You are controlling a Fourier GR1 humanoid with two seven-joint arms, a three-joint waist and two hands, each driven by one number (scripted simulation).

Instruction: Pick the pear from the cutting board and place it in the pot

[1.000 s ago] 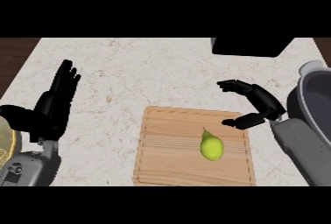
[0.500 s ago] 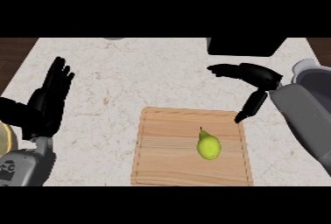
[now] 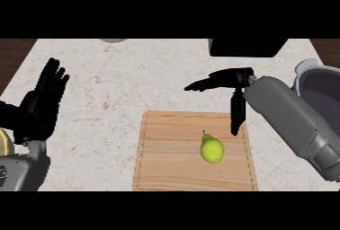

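A yellow-green pear (image 3: 212, 149) lies on the wooden cutting board (image 3: 166, 161), a little right of the board's middle, stem toward the far side. My right hand (image 3: 229, 83) is open above the board's far right corner, fingers spread leftward and the thumb pointing down toward the board; it does not touch the pear. The grey pot (image 3: 320, 87) shows at the right edge, partly hidden behind my right forearm. My left hand (image 3: 41, 105) rests open at the left, fingers up.
A black box-like object (image 3: 249, 46) stands at the counter's back right. A grey round thing (image 3: 114, 40) peeks in at the back edge. A yellow object (image 3: 5, 141) shows at the far left edge. The counter's dark edge runs along the left.
My right hand has moved up and to the left across the view, with the forearm swinging in over the board's right side. The pear and left hand stayed put.
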